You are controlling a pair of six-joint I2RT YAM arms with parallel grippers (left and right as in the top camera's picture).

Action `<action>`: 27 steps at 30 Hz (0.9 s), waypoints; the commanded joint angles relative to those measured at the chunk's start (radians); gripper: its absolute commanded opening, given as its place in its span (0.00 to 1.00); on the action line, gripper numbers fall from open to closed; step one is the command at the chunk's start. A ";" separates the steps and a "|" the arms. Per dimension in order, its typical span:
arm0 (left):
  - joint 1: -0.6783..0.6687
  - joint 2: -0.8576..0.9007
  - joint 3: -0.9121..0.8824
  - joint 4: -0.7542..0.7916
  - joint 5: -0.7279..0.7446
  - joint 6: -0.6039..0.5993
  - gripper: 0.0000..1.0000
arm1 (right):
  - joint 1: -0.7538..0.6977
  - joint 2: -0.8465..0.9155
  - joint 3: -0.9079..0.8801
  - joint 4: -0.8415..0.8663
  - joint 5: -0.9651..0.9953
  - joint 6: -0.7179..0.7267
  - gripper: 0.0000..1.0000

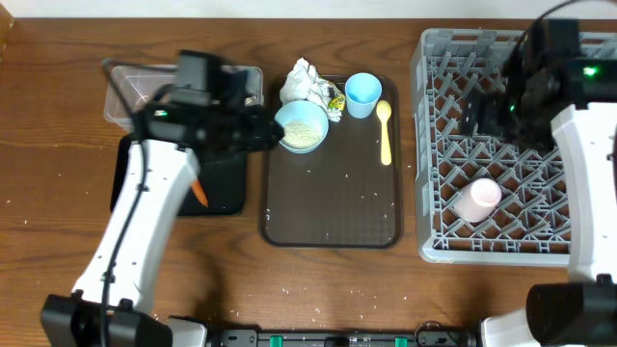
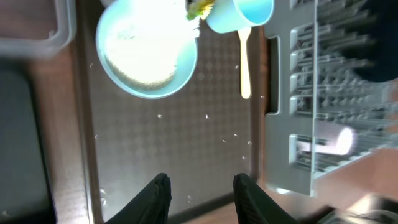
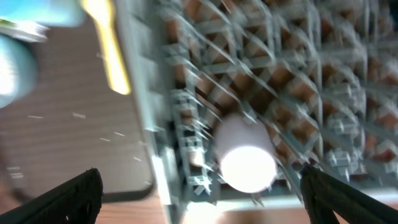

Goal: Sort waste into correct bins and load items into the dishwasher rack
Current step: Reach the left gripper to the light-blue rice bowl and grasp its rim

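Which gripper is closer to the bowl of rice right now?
Left. The left gripper hovers over the brown tray close beside the bowl; the right gripper is far off over the dishwasher rack, above the pink cup.

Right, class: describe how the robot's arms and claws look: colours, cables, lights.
The left arm and right arm are white shells with black joint housings, each showing a small green light. A thin black cable runs along the left arm. The left claw and right claw each have two black tapered fingers.
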 commanded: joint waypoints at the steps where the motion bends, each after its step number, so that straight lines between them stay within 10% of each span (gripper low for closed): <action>1: -0.134 0.014 0.067 0.026 -0.306 0.055 0.37 | 0.024 -0.035 0.072 -0.004 -0.082 -0.042 0.99; 18: -0.328 0.343 0.105 0.333 -0.429 0.267 0.55 | 0.098 -0.053 0.070 0.040 -0.095 -0.042 0.99; 27: -0.319 0.533 0.420 0.106 -0.438 0.212 0.58 | 0.098 -0.053 0.070 0.028 -0.095 -0.042 0.99</action>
